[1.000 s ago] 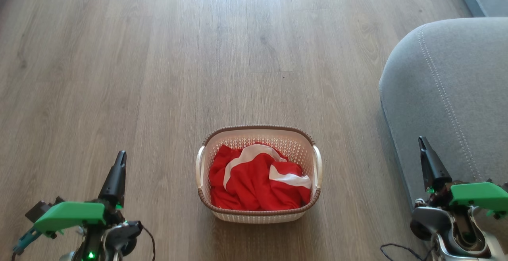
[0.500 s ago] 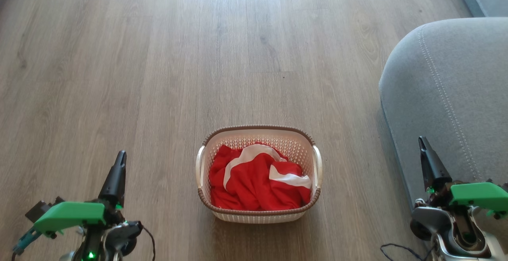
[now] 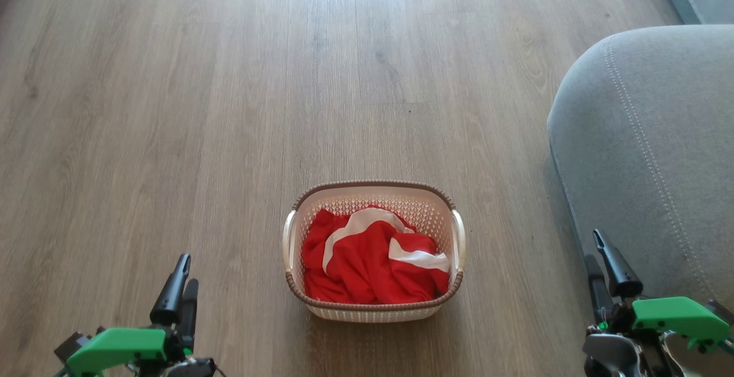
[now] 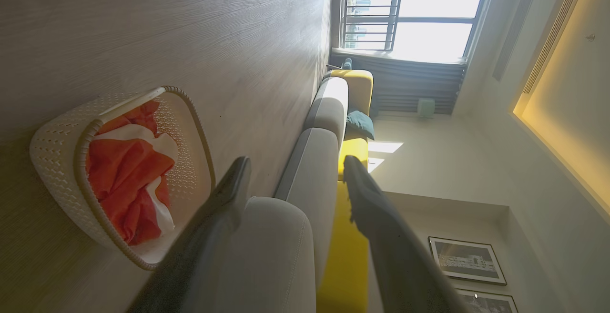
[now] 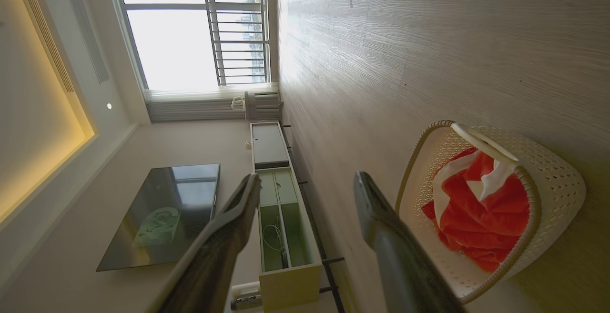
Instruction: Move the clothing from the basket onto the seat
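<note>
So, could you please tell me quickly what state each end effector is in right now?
Left end effector: open, holding nothing.
Right end effector: open, holding nothing.

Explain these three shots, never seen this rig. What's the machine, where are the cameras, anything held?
It is a wheeled robot with two arms, each ending in a two-fingered claw. One picture looks down from its head; the other two look along each claw from the wrists, so they appear sideways. On the wood floor stands a basket with red clothing in it; a grey seat is on the robot's right. The left claw and right claw flank the basket, both open, holding nothing.
</note>
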